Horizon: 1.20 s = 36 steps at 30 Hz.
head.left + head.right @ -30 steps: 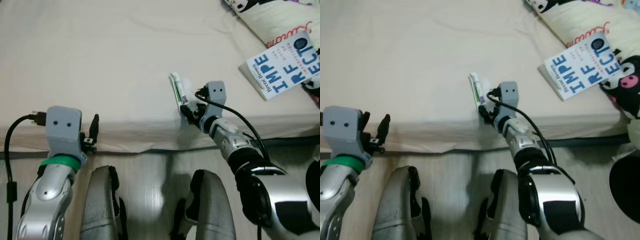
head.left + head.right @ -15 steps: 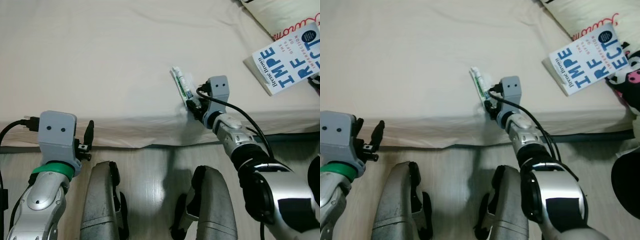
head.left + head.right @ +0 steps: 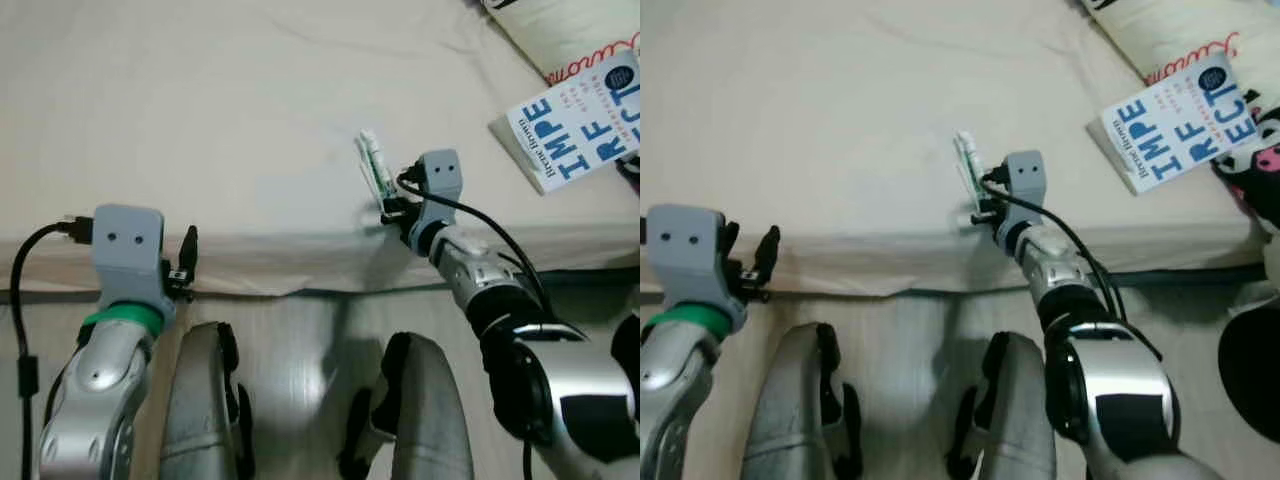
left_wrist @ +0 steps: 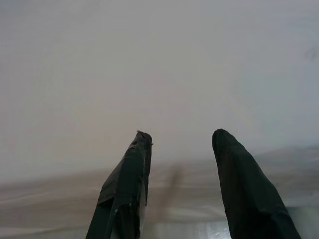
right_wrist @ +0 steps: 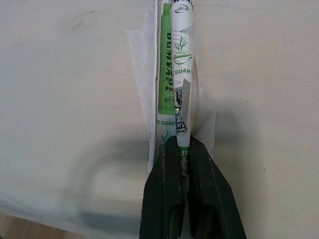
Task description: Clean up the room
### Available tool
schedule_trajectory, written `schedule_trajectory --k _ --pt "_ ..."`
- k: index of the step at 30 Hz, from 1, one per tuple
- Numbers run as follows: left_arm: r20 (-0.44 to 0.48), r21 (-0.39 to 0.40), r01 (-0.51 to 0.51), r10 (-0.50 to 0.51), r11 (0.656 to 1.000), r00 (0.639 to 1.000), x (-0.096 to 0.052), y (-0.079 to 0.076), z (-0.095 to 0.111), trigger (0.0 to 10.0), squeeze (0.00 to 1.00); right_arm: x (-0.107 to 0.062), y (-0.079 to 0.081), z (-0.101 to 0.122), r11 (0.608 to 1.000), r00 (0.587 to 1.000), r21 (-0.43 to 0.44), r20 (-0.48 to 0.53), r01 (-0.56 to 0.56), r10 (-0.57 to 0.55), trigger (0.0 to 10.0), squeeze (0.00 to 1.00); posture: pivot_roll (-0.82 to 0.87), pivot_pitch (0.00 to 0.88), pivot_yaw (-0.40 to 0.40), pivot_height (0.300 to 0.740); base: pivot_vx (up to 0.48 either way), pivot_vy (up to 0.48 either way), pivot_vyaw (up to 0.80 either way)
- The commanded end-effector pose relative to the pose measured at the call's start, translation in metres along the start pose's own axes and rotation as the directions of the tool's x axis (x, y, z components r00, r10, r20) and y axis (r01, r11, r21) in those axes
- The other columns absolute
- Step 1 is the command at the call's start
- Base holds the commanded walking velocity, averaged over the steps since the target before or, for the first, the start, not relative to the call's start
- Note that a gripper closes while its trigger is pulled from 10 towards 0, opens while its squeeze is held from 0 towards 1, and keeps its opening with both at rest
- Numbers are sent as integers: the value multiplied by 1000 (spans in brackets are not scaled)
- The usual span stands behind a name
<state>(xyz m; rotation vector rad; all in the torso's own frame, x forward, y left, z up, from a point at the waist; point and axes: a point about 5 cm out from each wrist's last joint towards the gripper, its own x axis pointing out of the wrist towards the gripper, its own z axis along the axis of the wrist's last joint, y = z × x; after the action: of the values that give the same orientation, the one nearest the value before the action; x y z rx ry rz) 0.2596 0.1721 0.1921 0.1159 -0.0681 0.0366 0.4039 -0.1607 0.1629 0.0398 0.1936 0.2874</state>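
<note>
Near the middle of the left eye view, 1 white-and-green tube (image 3: 375,164) lies on the cream bed sheet (image 3: 200,120), tilted up-left, with the right gripper (image 3: 391,205) pinching its lower end at the mattress edge. 1 book (image 3: 585,122) with blue lettering sits at the upper right, partly on 1 patterned pillow (image 3: 560,35). At the lower left, the left gripper (image 3: 185,262) hangs off the bed edge above the pale wooden floor (image 3: 300,340).

Across the right eye view, the same 1 tube (image 3: 968,165) rises from the right gripper (image 3: 983,207) just left of centre; the book (image 3: 1185,122) lies well apart at the upper right.

Through the left wrist view, 2 black fingers (image 4: 124,194) stand parted with nothing between them, pointing at the sheet.

Up the centre of the right wrist view, the tube (image 5: 174,69) runs to the top edge, resting on 1 white wrapper (image 5: 144,84); the 2 fingers (image 5: 167,199) are almost closed, clamping the tube's near end.
</note>
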Motion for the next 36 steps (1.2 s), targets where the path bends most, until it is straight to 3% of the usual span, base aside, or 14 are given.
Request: schedule_trajectory --k 1,2,4,5,6,7,8,12,15,17,36 --pt "-27 -2 -11 11 1000 1000 -1 0 -8 10000 0 -5 -4 -21 999 998 45 -60 9 -6 0 0 257 289 2 556 0 0 0" --pt "-27 -2 -11 11 1000 1000 -1 0 -8 10000 0 -5 -4 -21 999 998 45 -60 9 -6 0 0 257 289 2 556 0 0 0" --pt "2 -20 15 -14 1000 1000 11 -11 -7 10000 0 -6 -3 -14 997 999 63 30 -41 39 0 0 194 186 -8 556 0 0 0" --pt "20 -25 32 -32 999 999 16 -17 -6 10000 0 -7 -2 -12 997 995 42 84 -66 62 1608 0 189 179 -8 556 0 0 0" --pt "35 -28 46 -45 999 998 21 -21 -4 10000 0 -9 -1 -10 996 988 41 133 -79 73 8941 0 173 153 -8 556 0 0 0" --pt "35 -28 46 -45 999 998 21 -21 -4 10000 0 -9 -1 -10 996 988 41 133 -79 73 8941 0 173 153 -8 556 0 0 0" --pt "44 -30 54 -53 998 998 24 -24 -3 10000 0 -10 -1 -10 996 984 42 163 -84 76 10000 0 173 153 -8 556 0 0 0" --pt "56 -33 61 -59 998 997 28 -26 -2 10000 0 -12 2 -9 994 973 59 215 -95 80 10000 0 147 122 -8 556 0 0 0" --pt "106 -47 89 -83 995 991 46 -33 7 10000 0 -31 17 -7 991 904 118 427 -61 5 10000 0 96 69 -1 570 0 0 0" --pt "114 -48 98 -92 994 989 49 -35 8 10000 0 -35 19 -5 990 891 133 454 -53 -14 10000 0 92 62 -1 575 0 0 0" --pt "130 -40 176 -169 984 977 61 -55 3 10000 0 -51 26 -25 987 902 159 429 -27 -45 10000 0 62 29 13 624 0 0 0"
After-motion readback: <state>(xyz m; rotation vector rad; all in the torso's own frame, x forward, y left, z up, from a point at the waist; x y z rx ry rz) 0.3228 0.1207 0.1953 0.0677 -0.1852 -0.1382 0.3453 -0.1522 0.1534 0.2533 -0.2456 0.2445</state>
